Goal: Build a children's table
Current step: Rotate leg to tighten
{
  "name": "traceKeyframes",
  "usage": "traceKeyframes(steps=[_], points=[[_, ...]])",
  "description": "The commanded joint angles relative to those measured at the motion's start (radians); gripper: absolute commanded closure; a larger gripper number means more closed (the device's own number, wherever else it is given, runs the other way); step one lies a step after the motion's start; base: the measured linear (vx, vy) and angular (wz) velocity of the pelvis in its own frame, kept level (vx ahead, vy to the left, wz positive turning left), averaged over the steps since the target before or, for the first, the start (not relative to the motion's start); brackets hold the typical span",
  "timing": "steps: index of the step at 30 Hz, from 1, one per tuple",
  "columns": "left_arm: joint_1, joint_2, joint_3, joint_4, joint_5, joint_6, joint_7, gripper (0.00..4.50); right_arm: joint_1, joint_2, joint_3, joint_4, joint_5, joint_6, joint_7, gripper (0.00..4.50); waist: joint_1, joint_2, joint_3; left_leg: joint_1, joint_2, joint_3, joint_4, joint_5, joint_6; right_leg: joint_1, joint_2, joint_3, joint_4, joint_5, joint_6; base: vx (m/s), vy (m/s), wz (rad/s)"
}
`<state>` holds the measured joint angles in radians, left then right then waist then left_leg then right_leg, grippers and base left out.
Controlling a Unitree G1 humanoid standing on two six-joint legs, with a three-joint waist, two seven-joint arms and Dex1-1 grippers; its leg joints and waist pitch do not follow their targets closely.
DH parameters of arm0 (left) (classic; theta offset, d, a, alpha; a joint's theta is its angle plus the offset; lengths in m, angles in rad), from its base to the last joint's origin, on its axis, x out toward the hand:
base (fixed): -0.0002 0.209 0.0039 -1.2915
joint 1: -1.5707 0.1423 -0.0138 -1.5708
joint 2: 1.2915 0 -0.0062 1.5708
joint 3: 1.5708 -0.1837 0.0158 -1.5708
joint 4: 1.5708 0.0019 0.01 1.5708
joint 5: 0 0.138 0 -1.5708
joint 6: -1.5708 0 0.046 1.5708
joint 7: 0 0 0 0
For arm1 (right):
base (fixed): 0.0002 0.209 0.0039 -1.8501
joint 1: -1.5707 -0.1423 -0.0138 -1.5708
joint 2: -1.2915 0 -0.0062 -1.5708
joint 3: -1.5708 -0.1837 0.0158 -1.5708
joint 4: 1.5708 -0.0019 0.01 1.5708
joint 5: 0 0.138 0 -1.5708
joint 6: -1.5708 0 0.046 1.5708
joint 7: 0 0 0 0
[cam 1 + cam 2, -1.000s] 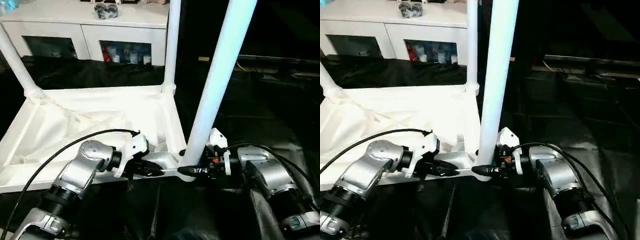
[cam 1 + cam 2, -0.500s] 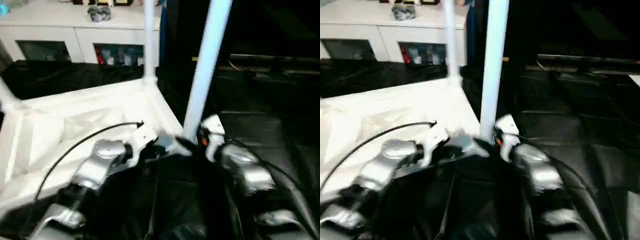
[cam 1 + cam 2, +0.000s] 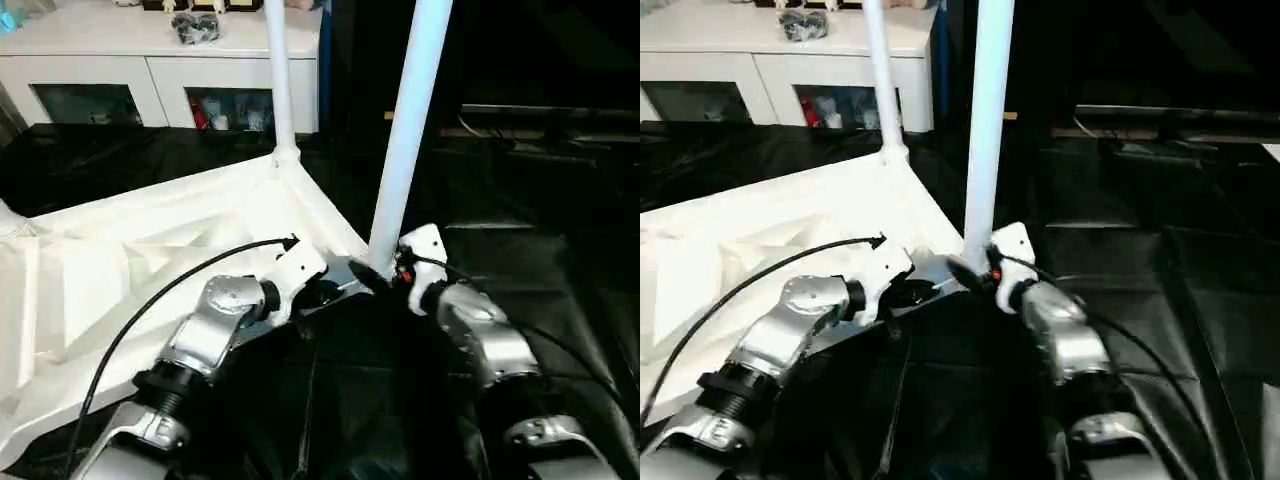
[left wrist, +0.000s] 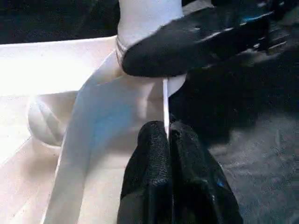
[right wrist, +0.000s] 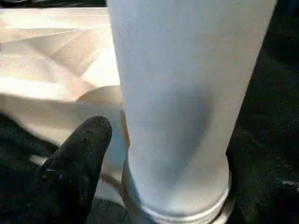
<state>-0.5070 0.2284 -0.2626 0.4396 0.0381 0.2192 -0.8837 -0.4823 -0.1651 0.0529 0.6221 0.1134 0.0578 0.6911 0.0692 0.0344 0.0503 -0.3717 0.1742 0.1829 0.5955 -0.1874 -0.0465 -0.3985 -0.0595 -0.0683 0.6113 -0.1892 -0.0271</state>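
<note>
Head views. The table top (image 3: 150, 250) lies upside down on the black-covered surface (image 3: 560, 260), ribbed underside up. Two white tubular legs stand upright in corner sockets: near leg (image 3: 405, 140), far leg (image 3: 278, 80). The left pincer (image 3: 335, 290) sits at the top's near corner, fingers pressed together. The right pincer (image 3: 372, 274) is at the near leg's foot; whether it clamps the leg cannot be told here. Behind stands a white cabinet (image 3: 150, 60) with glass doors (small items inside, indistinct).

Left wrist view. The left pincer (image 4: 168, 140) has its black fingers (image 4: 149, 158) closed on a thin white stick. Just beyond, a finger of the right pincer (image 4: 187, 42) lies across the leg's base.

Right wrist view. The smooth, round leg (image 5: 182, 93) rises from its socket collar (image 5: 177, 210). One black finger (image 5: 79, 158) of the right pincer stands beside it, slightly apart.
</note>
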Motion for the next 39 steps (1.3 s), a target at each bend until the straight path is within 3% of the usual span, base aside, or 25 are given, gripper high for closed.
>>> traceKeyframes(steps=[1, 6, 7, 14, 28, 32, 34, 36, 38, 39], points=[[0.000, -0.002, -0.023, -0.071, -0.068, -0.049, -0.100, 4.50, 0.007, -0.015, 0.060, -0.029, 0.020, -0.004, 0.134, 0.75, 0.005, -0.008, -0.063, 0.006, 0.058, -0.025, -0.066, -0.181, 0.069, 0.055, -0.095, 0.055, -0.079, -0.187, -0.214, 0.000, 0.000, 0.00], [0.011, 0.049, -0.024, -0.087, -0.085, -0.058, -0.187, 4.50, 0.027, -0.085, 0.080, -0.068, 0.050, 0.003, 0.327, 0.75, 0.021, -0.006, -0.063, 0.009, 0.063, -0.022, -0.064, -0.166, 0.084, 0.051, -0.093, 0.054, -0.075, -0.176, -0.222, 0.000, 0.000, 0.00], [0.013, 0.058, -0.023, -0.089, -0.089, -0.060, -0.204, 4.50, 0.030, -0.098, 0.084, -0.076, 0.059, 0.008, 0.359, 0.75, 0.025, -0.012, -0.063, 0.008, 0.065, -0.022, -0.065, -0.168, 0.086, 0.051, -0.095, 0.054, -0.075, -0.184, -0.221, 0.000, 0.000, 0.00], [0.025, 0.109, -0.025, -0.109, -0.114, -0.049, -0.283, 4.50, 0.049, -0.165, 0.121, -0.123, 0.093, 0.056, 0.520, 0.75, 0.037, -0.013, -0.062, 0.008, 0.064, -0.022, -0.066, -0.166, 0.084, 0.049, -0.094, 0.053, -0.077, -0.227, -0.205, 0.000, 0.000, 0.00], [0.049, 0.150, -0.040, -0.154, -0.145, -0.004, -0.378, 4.50, 0.093, -0.196, 0.168, -0.204, 0.121, 0.139, 0.635, 1.87, 0.047, -0.011, -0.063, 0.011, 0.066, -0.023, -0.067, -0.158, 0.075, 0.046, -0.093, 0.053, -0.077, -0.227, -0.199, 0.000, 0.000, 0.00], [0.039, 0.116, -0.032, -0.129, -0.118, -0.019, -0.303, 4.50, 0.114, -0.168, 0.164, -0.209, 0.103, 0.123, 0.580, 1.90, 0.046, -0.011, -0.062, 0.010, 0.064, -0.023, -0.067, -0.167, 0.071, 0.046, -0.094, 0.053, -0.080, -0.241, -0.199, 0.000, 0.000, 0.00], [0.006, 0.066, -0.012, -0.073, -0.083, -0.040, -0.187, 4.50, 0.103, -0.112, 0.133, -0.159, 0.069, 0.075, 0.441, 1.90, 0.042, -0.014, -0.059, 0.014, 0.063, -0.022, -0.066, -0.183, 0.062, 0.040, -0.095, 0.054, -0.086, -0.276, -0.192, 0.000, 0.000, 0.00], [-0.014, 0.042, -0.002, -0.045, -0.070, -0.040, -0.129, 4.50, 0.086, -0.080, 0.114, -0.125, 0.057, 0.075, 0.358, 1.90, 0.036, -0.019, -0.056, 0.014, 0.058, -0.025, -0.072, -0.206, 0.041, 0.044, -0.097, 0.052, -0.096, -0.364, -0.163, 0.000, 0.000, 0.00], [-0.046, 0.005, 0.005, -0.007, -0.047, -0.042, -0.037, 4.50, 0.042, -0.023, 0.079, -0.042, 0.025, 0.072, 0.174, 1.91, 0.030, -0.016, -0.055, 0.018, 0.059, -0.026, -0.074, -0.215, 0.027, 0.036, -0.095, 0.052, -0.096, -0.381, -0.160, 0.000, 0.000, 0.00], [-0.061, -0.017, 0.009, 0.008, -0.035, -0.040, 0.012, 4.50, 0.022, 0.012, 0.058, -0.005, 0.011, 0.066, 0.072, 1.91, 0.022, -0.019, -0.055, 0.015, 0.057, -0.029, -0.075, -0.227, 0.016, 0.042, -0.097, 0.051, -0.097, -0.402, -0.154, 0.000, 0.000, 0.00]])
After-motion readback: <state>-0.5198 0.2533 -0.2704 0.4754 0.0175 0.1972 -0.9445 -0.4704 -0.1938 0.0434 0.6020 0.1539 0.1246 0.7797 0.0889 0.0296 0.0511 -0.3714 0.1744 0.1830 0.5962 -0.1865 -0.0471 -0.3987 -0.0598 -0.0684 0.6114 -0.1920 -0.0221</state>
